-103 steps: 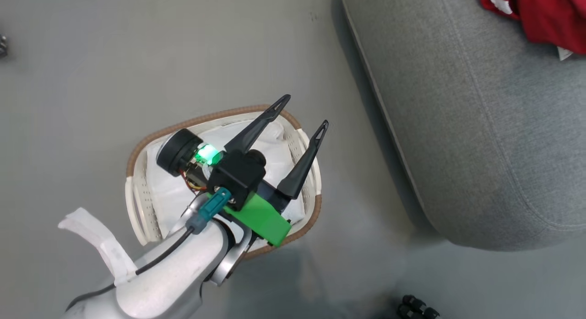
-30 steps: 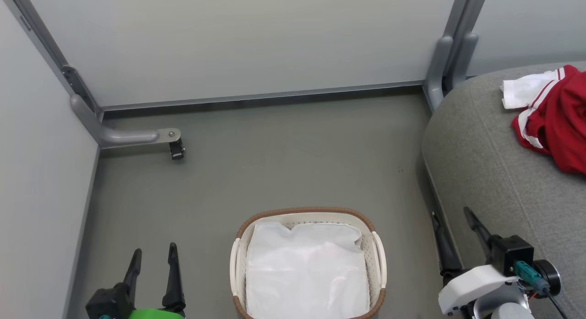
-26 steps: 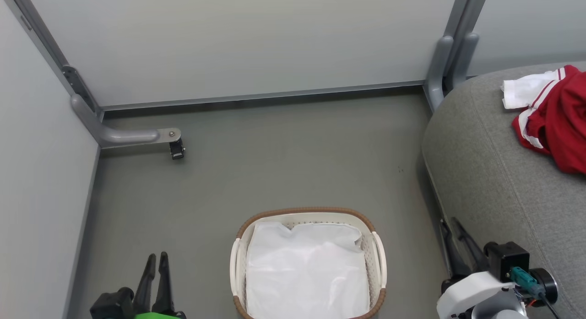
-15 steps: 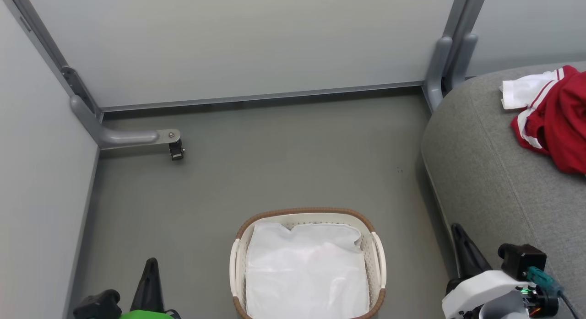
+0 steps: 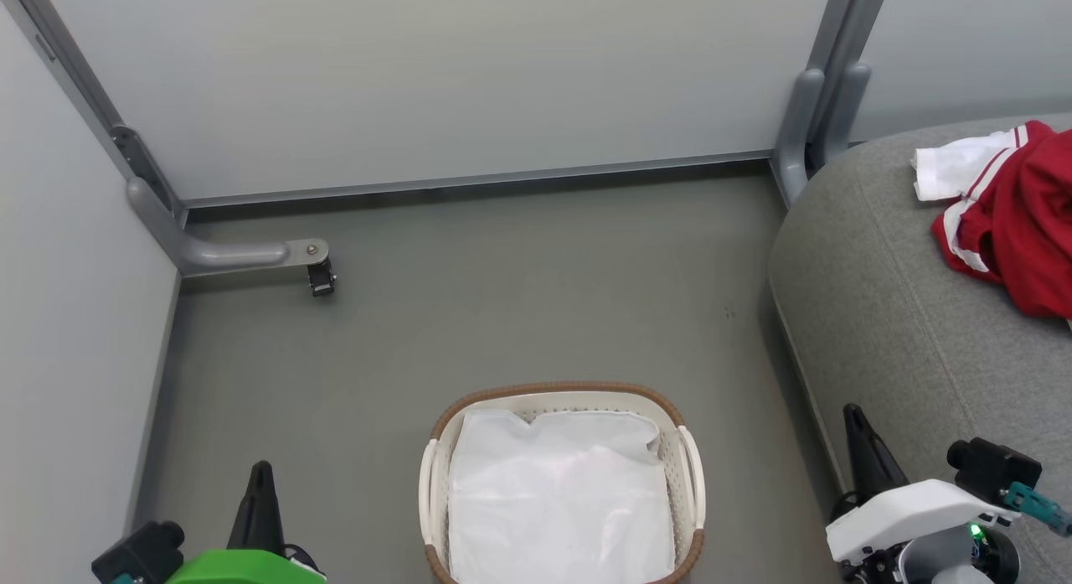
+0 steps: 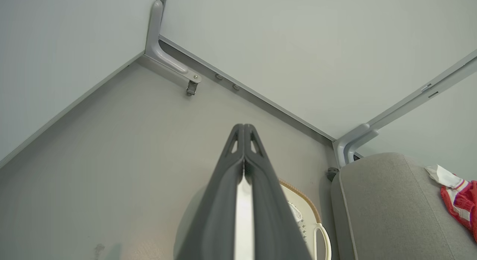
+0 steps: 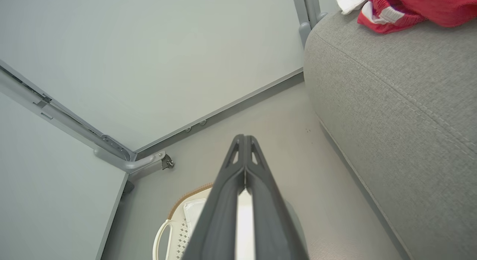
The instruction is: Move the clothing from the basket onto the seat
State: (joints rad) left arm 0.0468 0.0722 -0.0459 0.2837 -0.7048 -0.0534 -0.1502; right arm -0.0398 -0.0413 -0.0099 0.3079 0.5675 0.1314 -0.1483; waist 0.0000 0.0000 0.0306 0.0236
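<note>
The red clothing (image 5: 1017, 232) with white trim lies heaped on the grey seat (image 5: 904, 333) at the right edge; it also shows as clothing (image 7: 398, 8) on the seat (image 7: 402, 88) and as clothing (image 6: 460, 206) at the far right. The white basket (image 5: 691, 471) with a brown rim stands on the floor in the lower middle, holding only its white liner. My left gripper (image 5: 260, 471) is shut and empty at the lower left, left of the basket; its tips (image 6: 244, 127) meet. My right gripper (image 5: 852, 415) is shut and empty beside the seat's front edge, tips (image 7: 244, 137) together.
Pale partition walls close the area at the back and left. A grey metal bracket foot (image 5: 251, 253) juts onto the floor at the back left, and a grey post (image 5: 812, 106) stands by the seat's far corner. Open grey floor lies between basket and walls.
Both grippers have shut from open and drawn back toward the bottom of the head view. Earlier the left gripper was open over the basket in a different camera pose.
</note>
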